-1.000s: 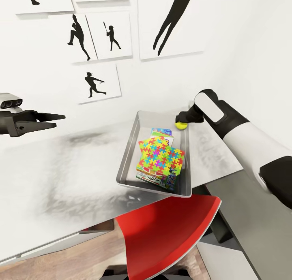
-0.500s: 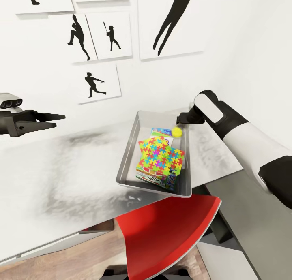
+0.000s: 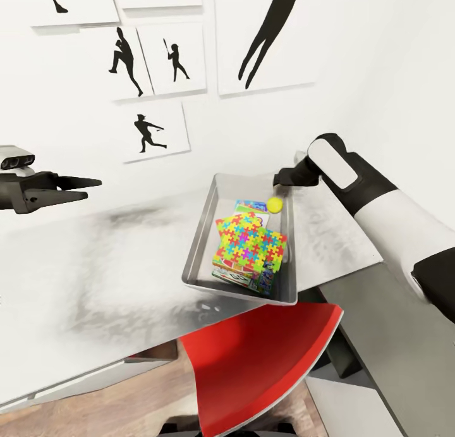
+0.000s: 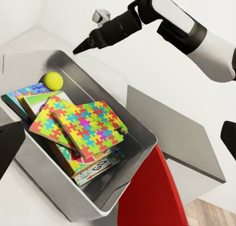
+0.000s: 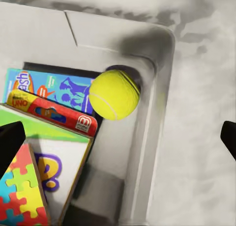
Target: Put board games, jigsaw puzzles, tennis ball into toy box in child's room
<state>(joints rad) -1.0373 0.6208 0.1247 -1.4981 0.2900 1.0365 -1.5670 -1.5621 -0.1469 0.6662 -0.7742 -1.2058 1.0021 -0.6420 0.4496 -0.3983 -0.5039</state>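
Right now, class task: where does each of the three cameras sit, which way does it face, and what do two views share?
Head: high, looking down at table; both arms show.
Left wrist: beside toy box, facing right gripper.
Right wrist: above box corner, facing down on tennis ball.
Shared: ball, jigsaw puzzles.

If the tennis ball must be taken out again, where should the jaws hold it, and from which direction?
Grip the tennis ball across its middle, coming straight down from above. It sits in a far corner of the toy box, with walls on two sides and a board game beside it, so probably only the top is free.
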